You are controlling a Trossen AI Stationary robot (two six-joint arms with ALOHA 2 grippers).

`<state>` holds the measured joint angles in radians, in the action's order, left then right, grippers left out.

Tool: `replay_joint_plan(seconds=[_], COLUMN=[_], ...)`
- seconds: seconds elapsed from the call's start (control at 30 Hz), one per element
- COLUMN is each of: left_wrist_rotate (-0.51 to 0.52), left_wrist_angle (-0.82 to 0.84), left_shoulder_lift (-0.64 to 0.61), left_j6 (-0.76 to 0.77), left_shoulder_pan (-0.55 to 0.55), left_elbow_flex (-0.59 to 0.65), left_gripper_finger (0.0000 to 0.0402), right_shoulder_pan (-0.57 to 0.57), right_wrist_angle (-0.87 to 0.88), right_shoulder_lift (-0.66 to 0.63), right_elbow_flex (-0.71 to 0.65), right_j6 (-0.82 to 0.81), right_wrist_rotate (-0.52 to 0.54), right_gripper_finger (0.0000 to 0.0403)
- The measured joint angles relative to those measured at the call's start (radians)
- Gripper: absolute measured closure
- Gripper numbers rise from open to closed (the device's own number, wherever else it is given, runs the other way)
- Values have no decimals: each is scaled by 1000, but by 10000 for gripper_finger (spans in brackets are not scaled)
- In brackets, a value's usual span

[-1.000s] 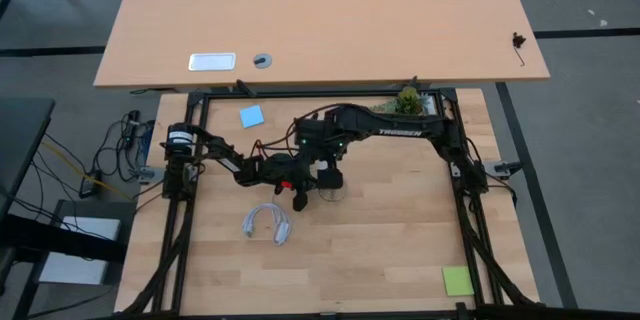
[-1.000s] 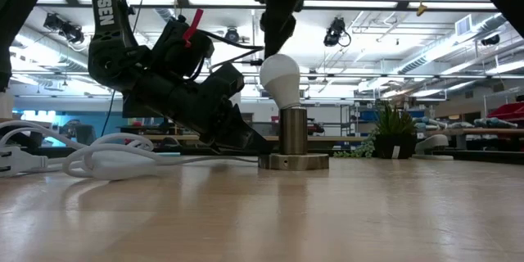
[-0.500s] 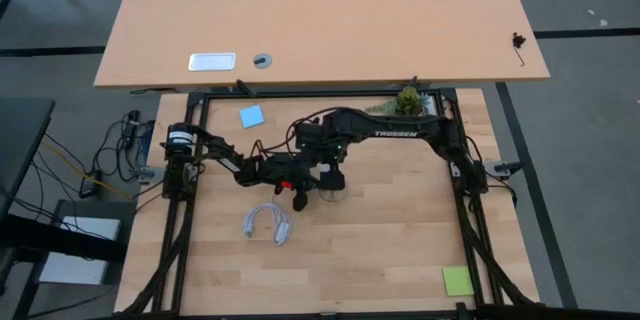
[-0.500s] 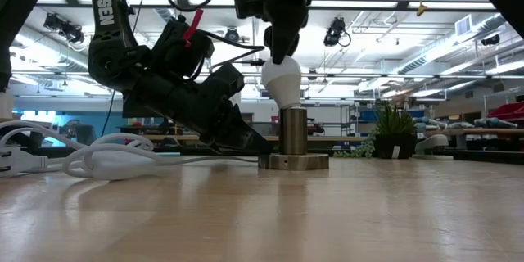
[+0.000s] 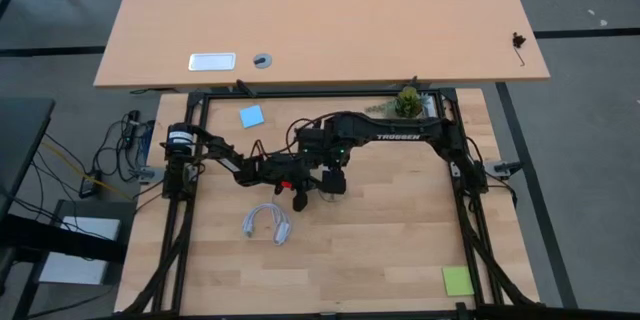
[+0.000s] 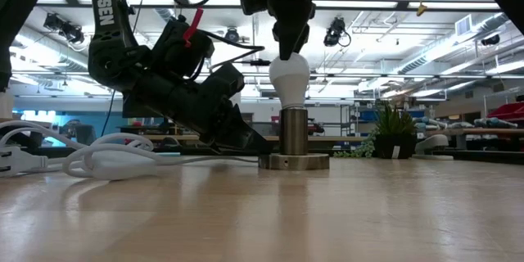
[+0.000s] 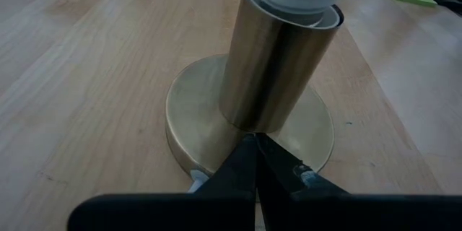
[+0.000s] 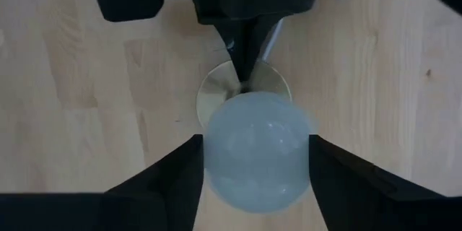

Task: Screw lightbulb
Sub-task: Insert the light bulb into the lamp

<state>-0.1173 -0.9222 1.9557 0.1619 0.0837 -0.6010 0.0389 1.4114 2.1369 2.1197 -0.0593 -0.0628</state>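
The white frosted lightbulb stands upright with its base in the brass tube of the socket. The socket's round base disc lies on the table. My right gripper comes down from above and is shut on the bulb. My left gripper slants down from the table's left with its fingers shut, their tips on the disc at the foot of the tube. Both grippers meet at the table's middle in the high view. My right gripper pinches the bulb's round glass top between its two fingers, one on each side. The fingers point straight down. The bulb stands upright with its base in the socket tube. My left gripper presses its shut fingertips on the top of the base disc, right at the foot of the tube. The fingers come slanting down from the table's left.
A coiled white cord lies near-left of the socket, also in the low view. A blue note lies at the far left, a green note at the near right, and a small plant at the far edge.
My right gripper has turned about its own axis and shifted a little toward the table's right with the bulb. The bulb leaned toward the left over the socket before; now it stands upright in the tube. My left gripper has kept still on the disc.
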Motion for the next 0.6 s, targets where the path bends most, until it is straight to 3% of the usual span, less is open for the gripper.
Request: replay_joint_plan(seconds=[0.47, 0.6], left_wrist_rotate=[-1, -1], left_wrist_angle=[1, 1], left_shoulder_lift=[0, 0], left_j6=[2, 3], left_shoulder_pan=[0, 0], left_elbow_flex=[0, 0], left_gripper_finger=[394, 394], right_shoulder_pan=[-54, -51], right_wrist_angle=[37, 36], right_shoulder_lift=[1, 2], right_elbow_flex=[-1, -2], right_j6=[-123, -283], right_wrist_rotate=[92, 96], right_gripper_finger=[173, 173])
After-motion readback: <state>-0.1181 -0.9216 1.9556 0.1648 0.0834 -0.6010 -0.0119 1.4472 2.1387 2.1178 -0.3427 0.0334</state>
